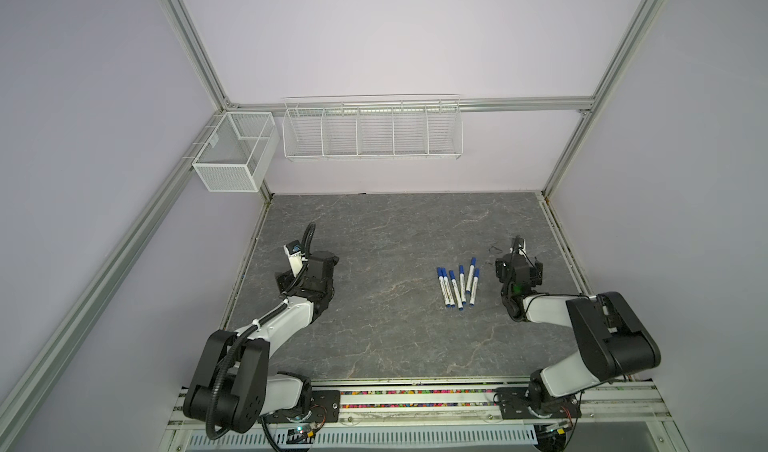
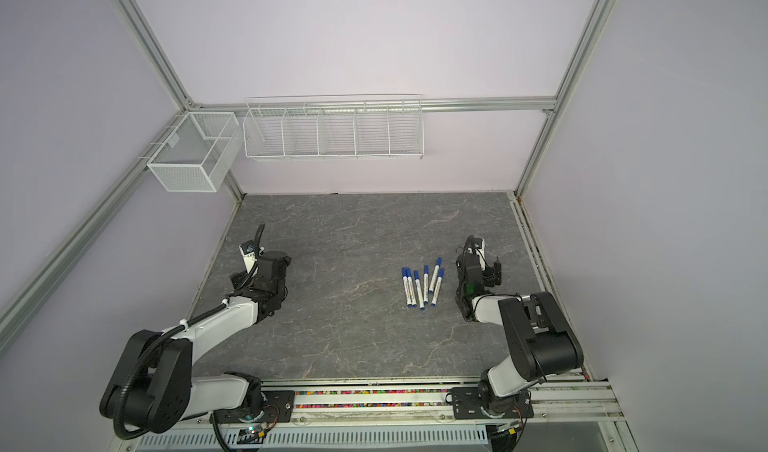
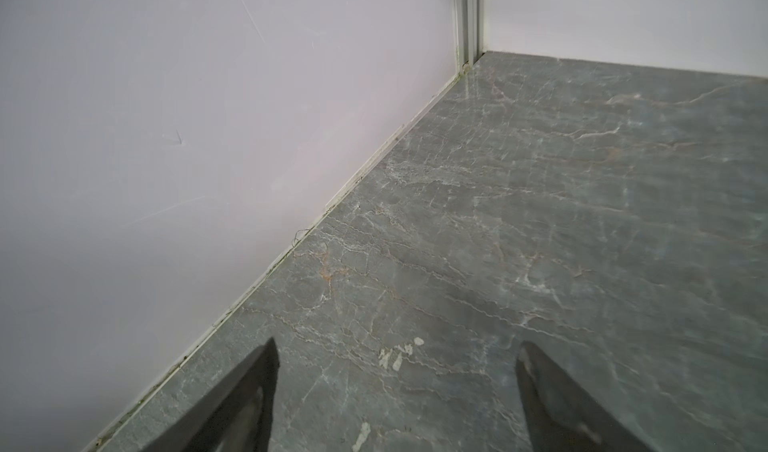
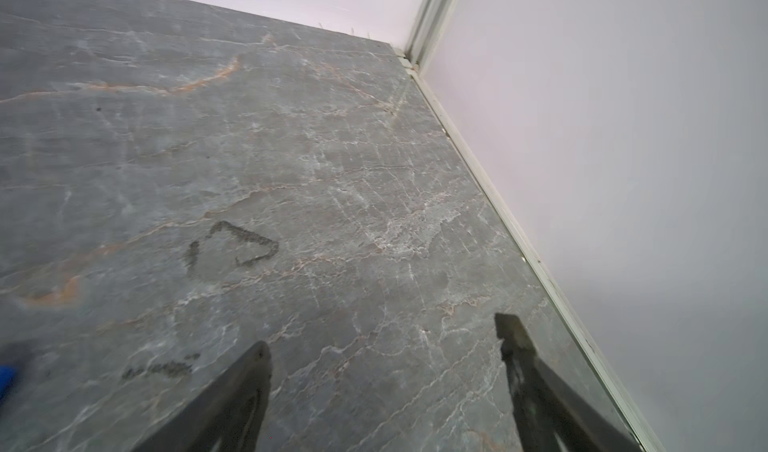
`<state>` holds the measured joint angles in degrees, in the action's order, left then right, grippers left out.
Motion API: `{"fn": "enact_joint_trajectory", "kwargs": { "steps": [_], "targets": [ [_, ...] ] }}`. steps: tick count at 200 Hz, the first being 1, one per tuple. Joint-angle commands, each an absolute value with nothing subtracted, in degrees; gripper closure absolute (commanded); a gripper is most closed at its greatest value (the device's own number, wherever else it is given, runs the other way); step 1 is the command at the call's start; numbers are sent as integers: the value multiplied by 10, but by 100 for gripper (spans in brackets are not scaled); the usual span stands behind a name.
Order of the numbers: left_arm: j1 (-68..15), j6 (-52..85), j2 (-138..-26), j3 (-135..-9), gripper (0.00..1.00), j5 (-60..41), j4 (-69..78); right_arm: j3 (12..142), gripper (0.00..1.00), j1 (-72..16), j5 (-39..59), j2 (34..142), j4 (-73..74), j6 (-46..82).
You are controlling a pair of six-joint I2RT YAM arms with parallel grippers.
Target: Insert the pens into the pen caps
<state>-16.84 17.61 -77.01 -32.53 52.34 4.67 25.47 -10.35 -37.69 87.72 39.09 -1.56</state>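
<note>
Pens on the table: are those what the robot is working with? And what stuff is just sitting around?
For the job:
- pens, six, lying together on the table
- pen caps, apparently already on them
- left end effector and right end effector, both open, holding nothing

Just about:
- wire rack on the wall
- mesh basket beside it

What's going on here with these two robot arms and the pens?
Nothing is being handled right now. Six pens lie side by side on the table, right of centre, each apparently with its blue cap on. The left fingers and the right fingers are spread open and empty over bare table, off to either side of the pens. The capping job looks finished.
</note>
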Motion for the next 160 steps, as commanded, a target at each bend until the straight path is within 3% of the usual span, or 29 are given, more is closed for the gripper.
{"fn": "enact_joint_trajectory", "kwargs": {
  "steps": [1, 20, 22, 25, 81, 126, 160],
  "targets": [
    [-165, 154, -774, -319, 12, 518, 126, 242, 10, -58, -217, 855, 451, -28],
    [-165, 117, -789, -302, 11, 514, 203, 235, 12, 13, -31, 870, 466, -9],
    [-164, 113, -793, -303, 4, 512, 207, 233, 12, 14, -26, 872, 471, -11],
    [-164, 108, -797, -305, 0, 508, 211, 232, 12, 13, -27, 874, 476, -13],
    [-165, 48, -871, -358, 1, 449, 244, 232, 12, 1, -49, 870, 471, -19],
    [-157, 35, -844, -326, 1, 396, 277, 232, 12, 0, -48, 871, 470, -18],
    [-104, 41, -836, -330, 1, 255, 251, 232, 12, 2, -47, 871, 470, -18]
  ]
}}
